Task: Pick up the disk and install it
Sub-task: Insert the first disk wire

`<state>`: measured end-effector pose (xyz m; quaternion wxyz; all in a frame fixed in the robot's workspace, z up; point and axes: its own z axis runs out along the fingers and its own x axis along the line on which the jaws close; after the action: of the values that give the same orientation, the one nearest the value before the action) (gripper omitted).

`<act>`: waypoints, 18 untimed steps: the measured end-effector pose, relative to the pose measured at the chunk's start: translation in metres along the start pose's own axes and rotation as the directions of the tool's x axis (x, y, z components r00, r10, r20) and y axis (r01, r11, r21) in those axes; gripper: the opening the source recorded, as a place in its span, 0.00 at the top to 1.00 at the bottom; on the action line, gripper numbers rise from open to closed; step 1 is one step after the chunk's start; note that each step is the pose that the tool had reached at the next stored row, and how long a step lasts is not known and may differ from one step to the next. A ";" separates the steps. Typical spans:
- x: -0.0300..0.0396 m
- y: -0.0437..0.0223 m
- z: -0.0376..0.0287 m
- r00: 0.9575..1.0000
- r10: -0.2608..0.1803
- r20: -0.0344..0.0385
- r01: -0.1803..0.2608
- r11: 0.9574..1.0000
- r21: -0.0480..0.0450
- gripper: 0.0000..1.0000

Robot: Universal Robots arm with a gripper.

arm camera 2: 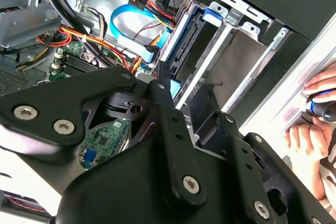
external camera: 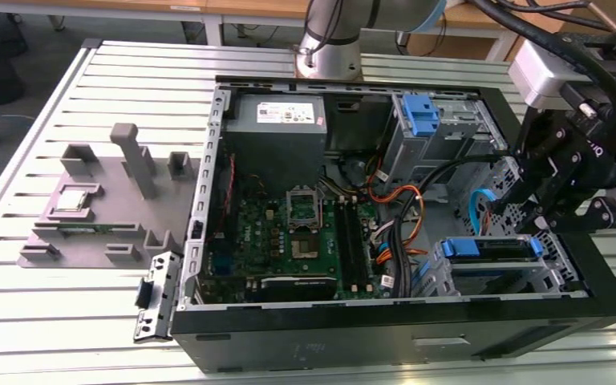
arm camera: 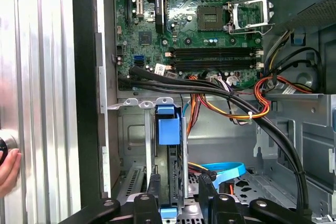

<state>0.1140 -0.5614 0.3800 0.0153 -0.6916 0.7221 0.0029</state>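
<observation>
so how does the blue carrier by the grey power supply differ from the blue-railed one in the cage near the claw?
Pose: the blue plastic carrier by the grey power supply shows a tall, narrow tab, while the blue-railed disk shows a wide rail running across.
Proximity: the black claw hangs just above the disk and well away from the other carrier.
Shared: both are blue plastic in silver metal cages.

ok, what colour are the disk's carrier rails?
Blue, clearest in the first wrist view on the disk.
</observation>
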 end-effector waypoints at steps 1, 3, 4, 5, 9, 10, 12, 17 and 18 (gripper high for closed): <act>0.0000 0.0000 0.0000 1.000 0.000 0.000 0.000 1.000 0.000 0.58; 0.0000 0.0000 -0.0001 1.000 0.000 0.000 0.000 1.000 0.000 0.58; 0.0000 0.0000 -0.0001 1.000 0.000 0.000 0.000 1.000 0.000 0.58; 0.0000 0.0000 -0.0001 1.000 0.000 0.000 0.000 1.000 0.000 0.58; -0.0011 0.0000 -0.0001 1.000 0.000 0.000 0.000 1.000 0.000 0.58; -0.0021 0.0000 0.0002 1.000 0.000 0.000 0.000 1.000 0.000 0.58; -0.0047 0.0002 0.0009 1.000 0.000 0.000 0.000 1.000 0.000 0.58; -0.0101 0.0005 0.0055 1.000 0.000 0.000 0.000 1.000 0.000 0.58; -0.0109 0.0006 0.0070 1.000 0.000 0.000 0.000 1.000 0.000 0.58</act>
<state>0.1141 -0.5504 0.3733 0.0152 -0.6916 0.7221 0.0028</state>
